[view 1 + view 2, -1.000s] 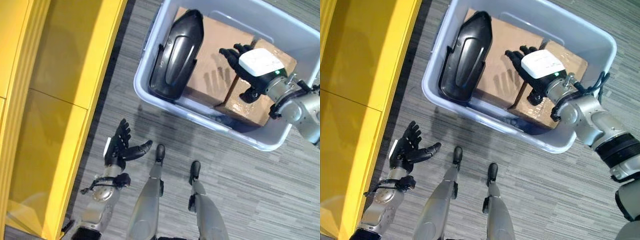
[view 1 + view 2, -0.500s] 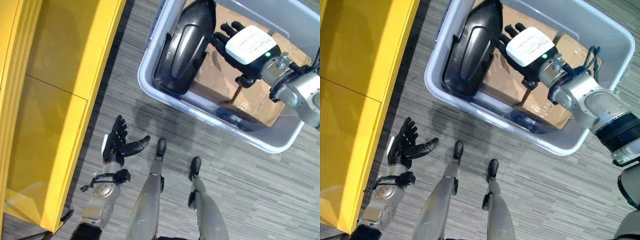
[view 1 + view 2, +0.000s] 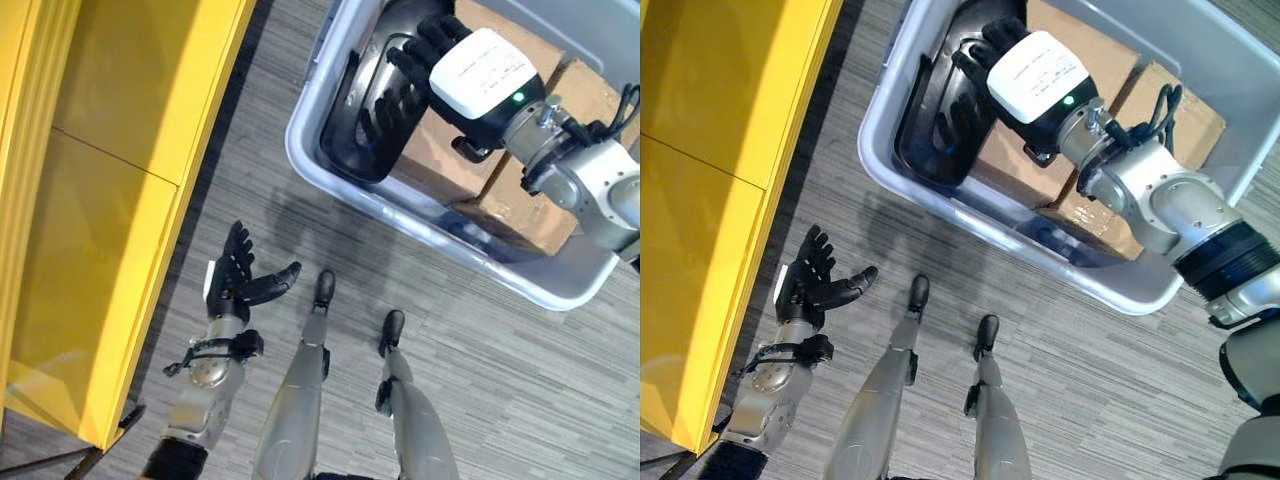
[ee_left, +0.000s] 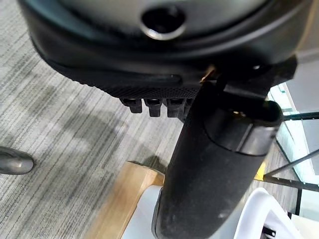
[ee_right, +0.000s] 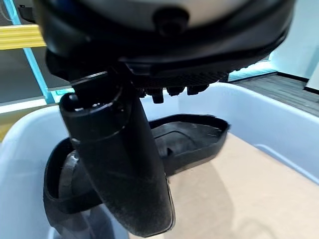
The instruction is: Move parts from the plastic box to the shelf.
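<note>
A grey plastic box (image 3: 432, 226) stands on the floor at the upper right. Inside, a long black moulded part (image 3: 348, 142) leans along its left wall, seen close in the right wrist view as the black part (image 5: 192, 139). My right hand (image 3: 482, 76) hovers over that part, open, with its fingers (image 3: 418, 48) spread straight above it; the frames do not show contact. The yellow shelf (image 3: 110, 200) runs down the left side. My left hand (image 3: 236, 285) is held open, palm facing right, over the floor beside the shelf, and is empty.
Two brown cardboard boxes (image 3: 522, 208) fill the right part of the plastic box under my right forearm. Grey striped floor (image 3: 500, 380) lies between the box and the shelf.
My right hand has moved left, from above the cardboard boxes to above the black part. The view has shifted a little. The left hand has stayed open in place.
</note>
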`<state>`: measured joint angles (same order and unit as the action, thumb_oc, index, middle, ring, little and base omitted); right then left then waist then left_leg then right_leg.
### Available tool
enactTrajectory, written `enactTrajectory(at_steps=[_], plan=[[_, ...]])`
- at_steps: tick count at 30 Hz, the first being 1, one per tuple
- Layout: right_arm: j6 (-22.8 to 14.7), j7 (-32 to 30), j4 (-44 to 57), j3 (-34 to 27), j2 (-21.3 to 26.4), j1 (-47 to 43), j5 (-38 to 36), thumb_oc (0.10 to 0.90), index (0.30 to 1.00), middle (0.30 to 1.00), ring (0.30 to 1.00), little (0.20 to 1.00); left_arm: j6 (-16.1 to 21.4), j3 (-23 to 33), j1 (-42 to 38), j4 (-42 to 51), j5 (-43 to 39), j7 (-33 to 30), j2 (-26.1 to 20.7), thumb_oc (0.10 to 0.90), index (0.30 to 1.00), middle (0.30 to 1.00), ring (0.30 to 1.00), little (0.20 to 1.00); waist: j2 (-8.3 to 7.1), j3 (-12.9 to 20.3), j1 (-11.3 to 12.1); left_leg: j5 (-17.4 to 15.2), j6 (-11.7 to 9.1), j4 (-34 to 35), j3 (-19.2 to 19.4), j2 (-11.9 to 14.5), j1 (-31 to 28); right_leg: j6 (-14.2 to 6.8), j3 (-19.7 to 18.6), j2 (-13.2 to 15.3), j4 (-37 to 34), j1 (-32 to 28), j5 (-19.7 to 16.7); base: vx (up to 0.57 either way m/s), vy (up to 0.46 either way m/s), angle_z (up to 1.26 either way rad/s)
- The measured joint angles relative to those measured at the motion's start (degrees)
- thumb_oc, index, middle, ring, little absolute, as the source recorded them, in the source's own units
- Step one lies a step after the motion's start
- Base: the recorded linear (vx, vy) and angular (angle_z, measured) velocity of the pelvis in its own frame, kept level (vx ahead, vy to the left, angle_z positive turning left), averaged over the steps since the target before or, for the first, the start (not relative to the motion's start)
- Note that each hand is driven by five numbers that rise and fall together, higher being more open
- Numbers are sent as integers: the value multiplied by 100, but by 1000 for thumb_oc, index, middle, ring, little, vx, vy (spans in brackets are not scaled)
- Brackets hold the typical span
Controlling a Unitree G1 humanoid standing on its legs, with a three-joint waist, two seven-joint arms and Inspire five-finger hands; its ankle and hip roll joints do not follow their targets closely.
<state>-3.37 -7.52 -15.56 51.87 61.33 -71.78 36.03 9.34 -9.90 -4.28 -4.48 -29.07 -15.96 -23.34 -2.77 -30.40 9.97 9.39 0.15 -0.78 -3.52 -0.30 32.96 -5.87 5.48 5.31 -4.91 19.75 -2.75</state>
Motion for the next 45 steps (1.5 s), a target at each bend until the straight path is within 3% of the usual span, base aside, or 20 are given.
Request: enactTrajectory(at_steps=[13,19,21,22,23,24,25,30,33,45], plan=[[75,-75,-624,92,-31,-78,0,900,1000,1000,1000,1000,123,-7,-9,-2,0,-13,-1,900,1000,1000,1000,1000,2,1,101,91,-35,-19,-172,-39,512,0,183,1,0,419,6,19,-3,5],[-31,-124,-840,302,15,-589,-26,900,1000,1000,1000,1000,207,-9,0,-5,0,-120,-3,900,1000,1000,1000,1000,6,4,79,91,-34,-113,-200,-82,786,-12,208,36,1,617,-1,21,6,1],[-89,-135,-963,625,20,-934,-31,900,1000,1000,1000,1000,222,-21,-5,5,1,-118,-3,900,1000,1000,1000,1000,10,9,23,91,-35,-185,-210,-86,901,-19,210,37,1,715,-44,54,35,-4],[-127,-134,-1005,706,20,-1047,-30,688,704,704,704,704,223,-38,-10,5,1,-117,-3,900,1000,1000,1000,1000,10,9,6,90,-35,-205,-212,-86,953,-29,212,38,6,760,-58,29,22,-4],[-148,-133,-1044,760,19,-1126,-31,622,610,610,610,610,230,-62,-9,5,1,-112,-3,900,1000,1000,1000,1000,11,10,-5,91,-36,-207,-216,-86,985,-30,212,39,32,806,-59,15,18,-5],[-180,-134,-1123,867,19,-1218,-37,476,407,407,407,407,230,-92,-10,1,-1,-111,-2,900,1000,1000,1000,1000,10,11,-13,94,-40,-218,-218,-86,1017,-35,211,46,80,856,-55,25,-1,-5],[-229,-125,-1233,998,20,-1339,-63,400,300,300,300,300,230,-120,-9,3,0,-103,6,900,1000,1000,1000,1000,17,16,-13,93,-42,-237,-217,-86,1059,-58,207,56,185,939,-27,18,3,-5],[-265,-137,-1444,929,79,-1380,-127,400,300,300,300,300,230,-135,-3,13,-1,-105,9,900,1000,1000,1000,1000,23,39,-30,73,-115,-291,-240,-172,1237,-103,221,207,1030,1484,312,4,0,0],[-61,-279,-1458,581,178,-1176,-118,400,300,300,300,300,234,-114,0,65,-1,-132,7,900,1000,1000,1000,1000,33,57,-21,111,-165,-294,-172,-367,1327,-186,209,513,1874,1949,658,4,10,11],[122,-375,-1444,15,-24,-140,-16,400,300,300,300,300,241,-140,-132,49,-1,-214,7,900,1000,1000,1000,1000,50,156,-22,232,-84,-306,-147,-466,1132,-288,207,635,1980,1793,716,-12,3,2]])
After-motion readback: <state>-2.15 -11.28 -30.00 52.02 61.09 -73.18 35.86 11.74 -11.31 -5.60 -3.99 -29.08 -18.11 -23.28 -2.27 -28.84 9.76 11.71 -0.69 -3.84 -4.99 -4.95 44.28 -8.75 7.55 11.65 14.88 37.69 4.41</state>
